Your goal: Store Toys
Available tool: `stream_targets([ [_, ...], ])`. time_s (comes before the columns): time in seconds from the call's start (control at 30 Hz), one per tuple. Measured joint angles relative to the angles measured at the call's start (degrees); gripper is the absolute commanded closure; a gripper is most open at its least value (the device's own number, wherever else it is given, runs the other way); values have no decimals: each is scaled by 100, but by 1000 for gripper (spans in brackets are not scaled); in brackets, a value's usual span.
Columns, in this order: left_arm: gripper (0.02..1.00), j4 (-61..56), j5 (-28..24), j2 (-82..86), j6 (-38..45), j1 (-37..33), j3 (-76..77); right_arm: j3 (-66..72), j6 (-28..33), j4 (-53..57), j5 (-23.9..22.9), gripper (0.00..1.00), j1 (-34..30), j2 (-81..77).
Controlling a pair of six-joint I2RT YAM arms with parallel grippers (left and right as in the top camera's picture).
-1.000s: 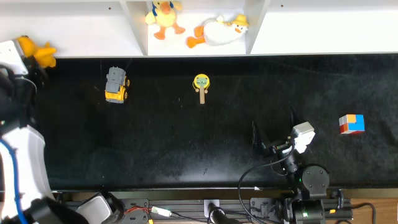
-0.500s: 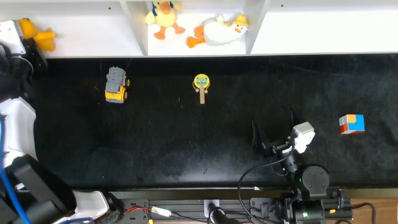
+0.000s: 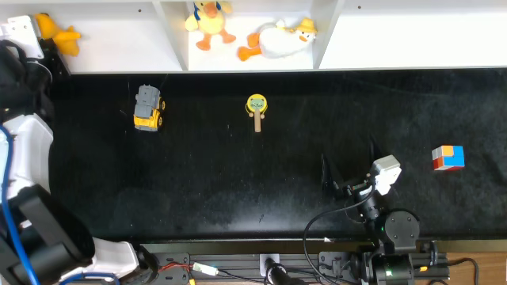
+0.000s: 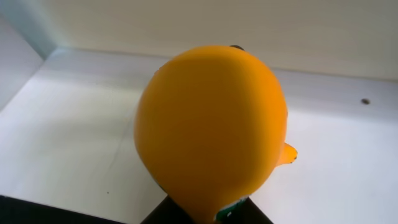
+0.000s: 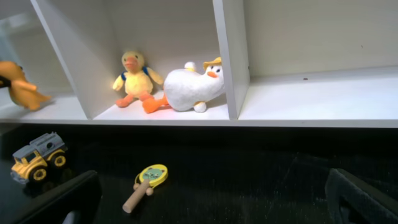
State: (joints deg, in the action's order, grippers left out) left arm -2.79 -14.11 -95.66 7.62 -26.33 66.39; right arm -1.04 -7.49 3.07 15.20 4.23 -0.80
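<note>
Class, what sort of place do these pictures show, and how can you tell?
Probably a robot lab bench staged for toy tidying: a black table, a white cubby shelf holding a duck plush, and the left gripper holding an orange toy.

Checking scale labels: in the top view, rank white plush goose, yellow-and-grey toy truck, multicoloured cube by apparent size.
Largest: white plush goose
Then: yellow-and-grey toy truck
Smallest: multicoloured cube

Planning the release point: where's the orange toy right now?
Top view, far left: the orange toy is in the left gripper, inside the shelf's left compartment, one bay left of the yellow duck.
</note>
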Motion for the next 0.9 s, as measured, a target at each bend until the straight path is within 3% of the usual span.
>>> stream_targets([
  [0.63,945,717,1156,-144,-138,310,531,0,0,2,0,5,0,0],
  [0.9,947,846,1261,-186,-107,310,643,0,0,-2,0,5,0,0],
])
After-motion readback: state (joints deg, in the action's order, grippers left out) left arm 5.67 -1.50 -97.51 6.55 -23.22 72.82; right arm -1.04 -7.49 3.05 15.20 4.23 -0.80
